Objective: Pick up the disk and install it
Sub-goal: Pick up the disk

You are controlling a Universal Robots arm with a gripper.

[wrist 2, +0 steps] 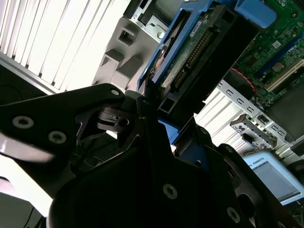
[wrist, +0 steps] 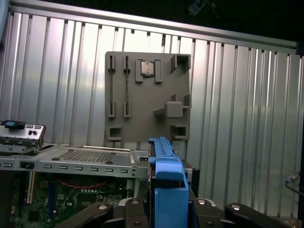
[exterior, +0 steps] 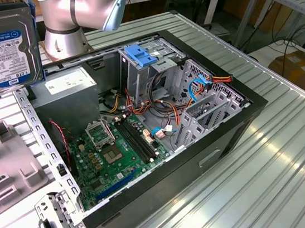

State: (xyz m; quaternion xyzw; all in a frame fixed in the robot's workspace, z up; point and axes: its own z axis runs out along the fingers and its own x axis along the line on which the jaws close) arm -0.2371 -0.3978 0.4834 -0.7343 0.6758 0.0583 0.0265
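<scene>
between the closed fingers of the tool (wrist: 166, 211) the disk (wrist: 165, 166) stands on edge, gripped by its blue carrier, raised near the open computer case (exterior: 229, 137).

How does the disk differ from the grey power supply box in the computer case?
The disk is thin and flat; the power supply box is far bulkier. The disk has a blue plastic edge; the box is plain grey. The gripper holds the disk outside the case; the box sits inside it. Both carry a white label.
</scene>
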